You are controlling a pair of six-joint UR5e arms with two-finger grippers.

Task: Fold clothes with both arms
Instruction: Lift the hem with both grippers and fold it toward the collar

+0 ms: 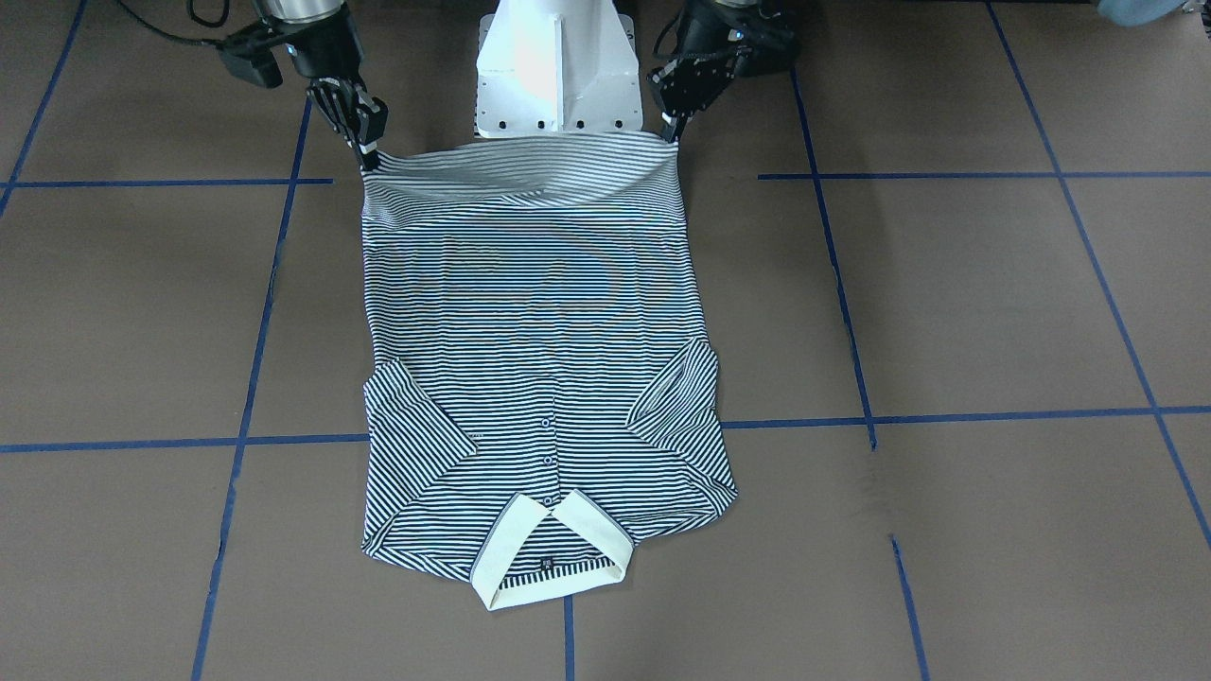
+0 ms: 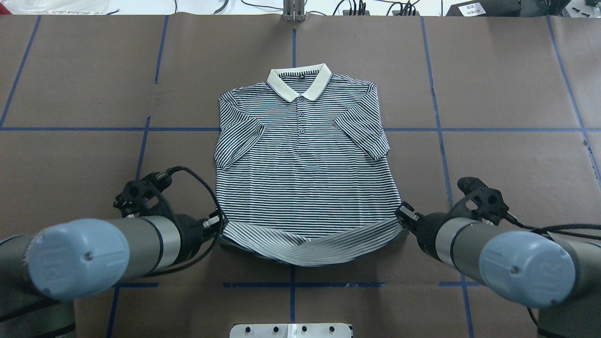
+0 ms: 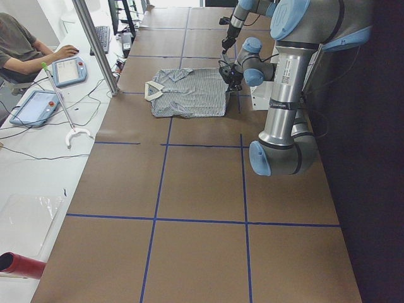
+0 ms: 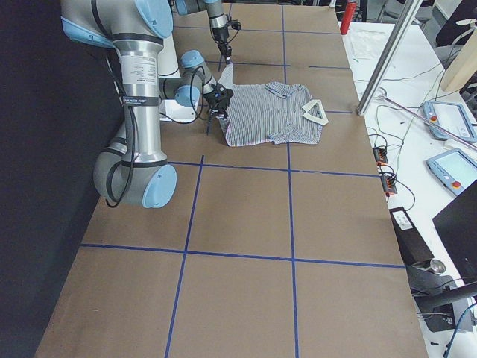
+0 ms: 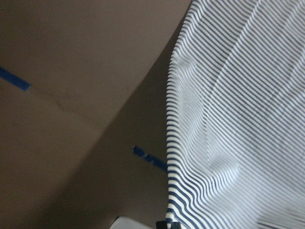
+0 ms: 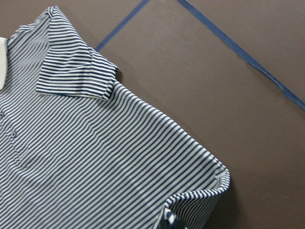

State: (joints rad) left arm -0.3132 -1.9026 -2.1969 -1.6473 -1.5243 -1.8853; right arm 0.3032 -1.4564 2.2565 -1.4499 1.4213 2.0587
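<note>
The striped polo shirt [image 1: 539, 312] lies front up on the brown table [image 1: 946, 303], with its cream collar [image 2: 299, 82] at the far side and both sleeves folded in over the chest. My left gripper [image 2: 219, 224] is shut on the hem's left corner. My right gripper [image 2: 404, 216] is shut on the hem's right corner. The hem edge [image 2: 310, 246] is lifted well off the table and sags between them. In the front-facing view the left gripper [image 1: 674, 130] is on the right and the right gripper [image 1: 369, 151] on the left. The wrist views show striped cloth [image 5: 238, 119] [image 6: 95, 157] hanging close by.
The white pedestal base [image 1: 553, 66] stands just behind the hem. Blue tape lines [image 2: 493, 129] cross the table. An operator [image 3: 19, 44], teach pendants [image 3: 68, 71] and a metal pole [image 3: 95, 44] are on the far side bench.
</note>
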